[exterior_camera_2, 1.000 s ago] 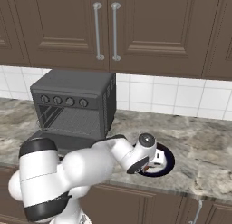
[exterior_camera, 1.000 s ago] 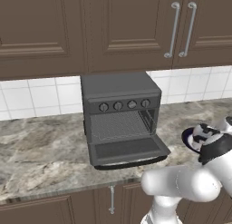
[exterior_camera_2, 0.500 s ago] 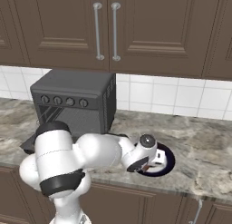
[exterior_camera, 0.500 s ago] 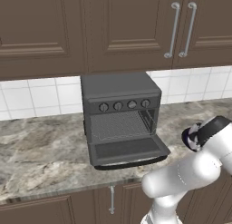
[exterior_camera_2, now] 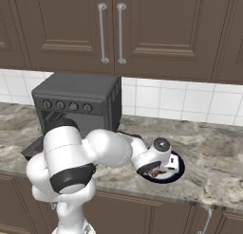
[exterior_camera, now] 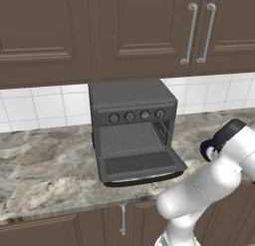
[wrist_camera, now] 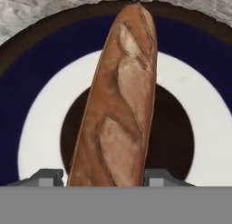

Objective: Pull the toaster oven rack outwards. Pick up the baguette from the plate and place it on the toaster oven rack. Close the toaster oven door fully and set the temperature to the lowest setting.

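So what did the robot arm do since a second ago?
The arm swung further right and lower over the plate. Its end effector now straddles the baguette, one fingertip on each side, with the jaws closing in; the bread lies on the plate, not lifted. The toaster oven, its dropped-open door and the rack inside stayed as they were.

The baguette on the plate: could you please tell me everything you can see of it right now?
The baguette is a slim orange-brown loaf with a crusty, lighter-scored top and a tapered far end. It lies flat across the dark centre and white ring of the round blue plate, its tip reaching the dark rim. The gripper sits over its near end, one fingertip on either side; whether they touch the crust is unclear.
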Robot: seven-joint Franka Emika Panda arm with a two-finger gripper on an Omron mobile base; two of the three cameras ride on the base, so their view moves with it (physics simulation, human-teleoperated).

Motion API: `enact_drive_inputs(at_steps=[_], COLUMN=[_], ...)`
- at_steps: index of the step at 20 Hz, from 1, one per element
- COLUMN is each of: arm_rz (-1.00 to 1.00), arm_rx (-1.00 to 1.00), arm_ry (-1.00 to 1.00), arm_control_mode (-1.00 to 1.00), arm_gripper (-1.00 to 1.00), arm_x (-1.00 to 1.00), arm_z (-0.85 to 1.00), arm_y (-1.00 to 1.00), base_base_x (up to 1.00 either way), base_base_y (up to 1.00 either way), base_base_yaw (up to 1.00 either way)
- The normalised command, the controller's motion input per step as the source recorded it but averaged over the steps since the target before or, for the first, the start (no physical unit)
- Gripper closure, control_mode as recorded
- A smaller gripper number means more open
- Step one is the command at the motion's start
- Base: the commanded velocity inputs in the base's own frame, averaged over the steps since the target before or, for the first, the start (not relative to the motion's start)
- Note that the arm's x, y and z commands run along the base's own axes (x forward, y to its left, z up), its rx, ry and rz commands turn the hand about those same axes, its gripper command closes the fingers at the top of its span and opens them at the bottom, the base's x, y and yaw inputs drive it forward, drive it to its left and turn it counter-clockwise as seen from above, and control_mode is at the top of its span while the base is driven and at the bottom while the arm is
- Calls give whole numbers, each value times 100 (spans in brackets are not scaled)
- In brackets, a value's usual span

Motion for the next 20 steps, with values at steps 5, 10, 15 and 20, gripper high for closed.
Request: enact_drive_inputs(at_steps=[5,10,15,20], arm_rz=[2,5,11,18], arm_rx=[0,0,0,-11], arm_ry=[-8,-16,-32,-27], arm_control_mode=[-100,-100,-100,-100], arm_gripper=[100,100,100,100], arm_x=[0,0,-8,-13], arm_z=[0,2,37,58], arm_y=[-6,0,0,1], base_base_x=[0,0,0,0], base_base_y=[0,0,0,0], base_base_yaw=[0,0,0,0])
